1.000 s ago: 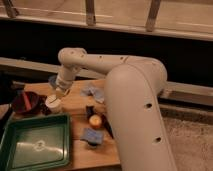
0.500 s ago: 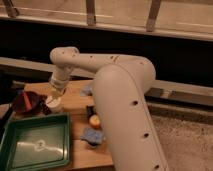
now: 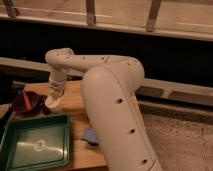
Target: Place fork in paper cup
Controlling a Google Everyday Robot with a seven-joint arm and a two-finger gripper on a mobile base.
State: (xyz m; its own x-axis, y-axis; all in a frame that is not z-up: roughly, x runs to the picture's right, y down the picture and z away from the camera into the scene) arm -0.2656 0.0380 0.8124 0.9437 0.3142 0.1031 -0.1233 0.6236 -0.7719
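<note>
Reaching down from above, the claw hangs right over the paper cup at the back left of the table. The arm's end hides the claw tips, so I cannot tell if they are spread or pinching anything.

The fork does not show anywhere. It may be held by the claw or sitting in the cup already, but it is too thin and too hidden to be sure. My guess is that the job is near its end: the arm is at the cup, and what is left is to let the fork drop in and lift away.

The paper cup is short, round and pale cream, with plain sides. Most of it shows under the arm. Just beside it on the left is a reddish-brown bowl, round and a bit shiny. In front sits a green tray, flat and square with raised edges, looking like smooth plastic. A small pale thing lies in its middle. A little blue thing pokes out next to the big arm. The arm is fat, smooth and cream-white, with small dark holes. The table is brown wood.
</note>
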